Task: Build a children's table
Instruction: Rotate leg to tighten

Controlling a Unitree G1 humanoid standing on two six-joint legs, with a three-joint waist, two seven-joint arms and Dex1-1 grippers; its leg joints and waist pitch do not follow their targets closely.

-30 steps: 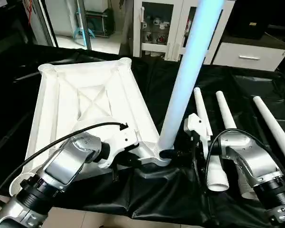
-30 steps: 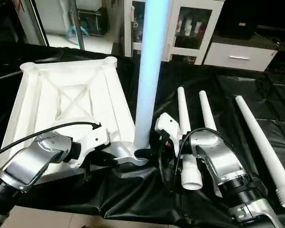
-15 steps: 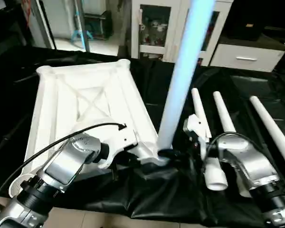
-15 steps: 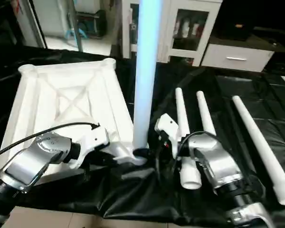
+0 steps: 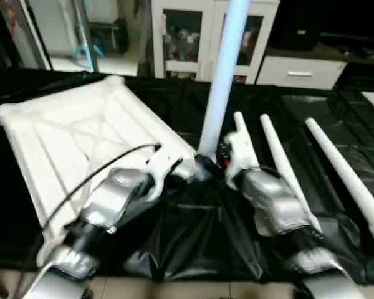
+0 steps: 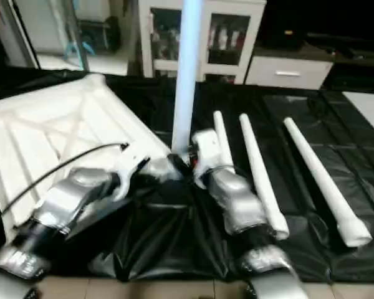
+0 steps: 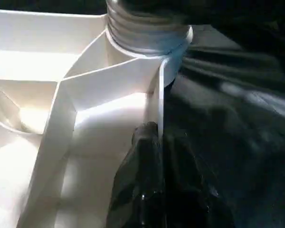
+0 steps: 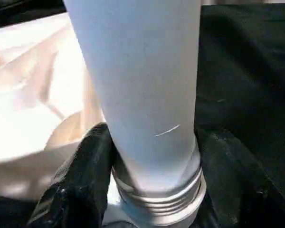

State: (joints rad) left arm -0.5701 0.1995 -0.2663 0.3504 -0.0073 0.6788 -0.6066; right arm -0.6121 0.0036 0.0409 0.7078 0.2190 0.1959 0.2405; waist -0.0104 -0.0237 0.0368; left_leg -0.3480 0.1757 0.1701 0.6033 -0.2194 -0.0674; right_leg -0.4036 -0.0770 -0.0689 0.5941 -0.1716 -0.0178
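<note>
Right wrist view has the right gripper (image 8: 152, 190) clamped around the upright leg (image 8: 142, 95) just above its threads, standing in the tabletop's (image 5: 68, 137) near corner socket (image 7: 147, 33). Left gripper (image 7: 154, 156) pinches the tabletop's rim. Three legs (image 6: 255, 168) lie alongside on black cloth (image 5: 193, 237).

No readable text anywhere in these views.

You will find no label, brand, number or sign on the white tabletop (image 5: 68, 134), on the upright leg (image 5: 219, 81) or on the three legs lying on the black-covered surface (image 5: 336, 118). The silver forearms carry no marking you can read, and the threaded leg end (image 8: 156, 190) shows bare plastic with one faint scratch, no lettering. The items behind the glass doors of the white cabinet (image 5: 193, 31) in the background are too small and blurred for you to make out any print.
</note>
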